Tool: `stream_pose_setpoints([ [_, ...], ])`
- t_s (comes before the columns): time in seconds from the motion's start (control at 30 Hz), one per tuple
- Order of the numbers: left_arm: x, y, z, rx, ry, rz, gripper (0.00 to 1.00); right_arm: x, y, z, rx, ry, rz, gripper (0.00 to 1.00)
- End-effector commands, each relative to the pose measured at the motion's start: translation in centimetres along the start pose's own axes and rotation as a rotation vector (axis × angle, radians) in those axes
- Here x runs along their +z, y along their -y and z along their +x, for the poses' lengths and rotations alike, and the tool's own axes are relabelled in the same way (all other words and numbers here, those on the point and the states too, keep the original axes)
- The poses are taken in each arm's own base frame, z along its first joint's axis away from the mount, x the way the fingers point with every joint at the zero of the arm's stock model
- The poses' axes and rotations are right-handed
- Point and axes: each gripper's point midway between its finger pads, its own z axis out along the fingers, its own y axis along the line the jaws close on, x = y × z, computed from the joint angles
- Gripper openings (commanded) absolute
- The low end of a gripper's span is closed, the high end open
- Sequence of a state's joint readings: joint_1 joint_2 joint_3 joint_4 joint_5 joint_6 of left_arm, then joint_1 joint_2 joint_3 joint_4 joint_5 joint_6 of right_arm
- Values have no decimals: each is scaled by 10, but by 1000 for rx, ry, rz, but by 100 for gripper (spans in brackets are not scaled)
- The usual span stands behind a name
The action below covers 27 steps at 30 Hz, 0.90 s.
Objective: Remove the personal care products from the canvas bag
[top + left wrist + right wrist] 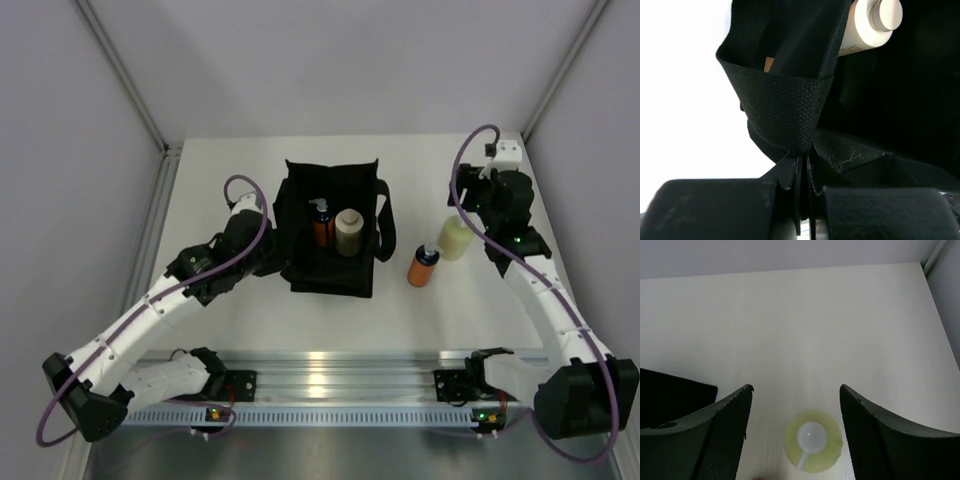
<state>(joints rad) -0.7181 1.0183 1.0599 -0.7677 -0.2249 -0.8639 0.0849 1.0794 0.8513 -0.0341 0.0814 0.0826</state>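
Observation:
The black canvas bag (300,200) stands open in the middle of the table. Inside it are an orange bottle with a dark pump (322,224) and a beige cylinder bottle (348,232), which also shows in the left wrist view (867,25). My left gripper (268,252) is shut on the bag's left fabric edge (785,112). A second orange bottle (424,266) and the yellow-green bottle (455,238) stand on the table right of the bag. My right gripper (796,390) is open above the yellow-green bottle (812,441), not touching it.
The table's back edge and side rails frame the white surface (220,170). A bag strap handle (386,222) hangs over the bag's right side. The black corner of the bag (670,395) shows at the left of the right wrist view.

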Motion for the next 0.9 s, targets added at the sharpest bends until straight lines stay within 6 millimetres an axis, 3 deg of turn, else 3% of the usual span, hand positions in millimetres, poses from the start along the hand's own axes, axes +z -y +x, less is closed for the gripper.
stream_pose_setpoints([
  [0.0,-1,14,-18,11,48,26,0,-29,-49,-72,-3,85,-132,67],
  [0.03,0,16,-18,11,41,32,0,-34,-59,-77,5,77,-145,66],
  [0.07,0,18,-17,10,37,34,0,-42,-85,-82,-6,73,-214,65],
  [0.1,1,19,-17,9,34,35,0,-53,-98,-102,1,100,-242,65],
  [0.17,4,19,-15,6,23,32,0,-65,-133,-96,15,29,-330,61],
  [0.2,4,19,-15,2,24,31,0,-75,-148,-109,32,41,-373,59],
  [0.23,4,18,-14,0,22,27,0,-84,-174,-100,25,-2,-446,56],
  [0.3,3,18,-16,-11,31,28,0,-94,-200,-104,10,-10,-512,54],
  [0.37,2,16,-16,-22,36,25,0,-106,-228,-94,-40,-44,-590,54],
  [0.47,1,15,-17,-38,48,19,0,-107,-264,-79,-117,-93,-666,54],
  [0.6,5,14,-16,-44,42,7,0,-85,-296,-60,-168,-172,-680,54],
  [0.7,7,15,-16,-34,36,6,0,-61,-304,-45,-207,-243,-624,54],
  [0.87,6,13,-17,-18,45,2,0,-38,-315,-30,-271,-270,-608,57],
])
